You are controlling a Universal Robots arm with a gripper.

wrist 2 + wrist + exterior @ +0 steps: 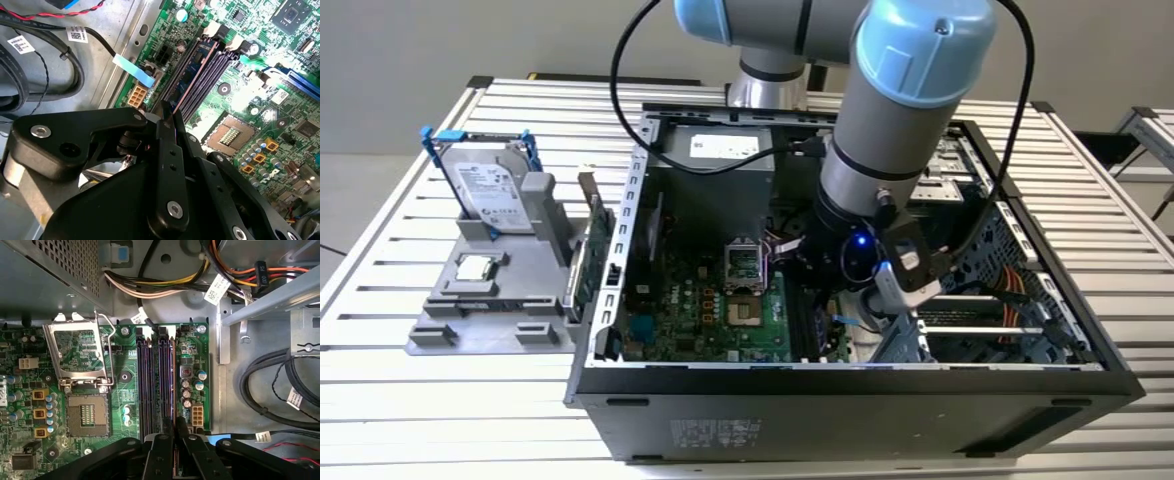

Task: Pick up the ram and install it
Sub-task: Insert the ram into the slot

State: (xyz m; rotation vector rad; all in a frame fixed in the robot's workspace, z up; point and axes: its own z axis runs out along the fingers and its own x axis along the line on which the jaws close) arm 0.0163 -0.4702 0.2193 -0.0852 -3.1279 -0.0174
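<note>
While the arm reaches down into the open case [1067, 380] on the surface [400, 390], our end effector [176, 432] sits just above the slots [155, 380] on the motherboard [120, 390], beside the socket [87, 415]. We see its fingers [167, 150] pinched on the ram [192, 75], a thin dark stick standing on edge in the outermost slot, next to the white connector [196, 416].
</note>
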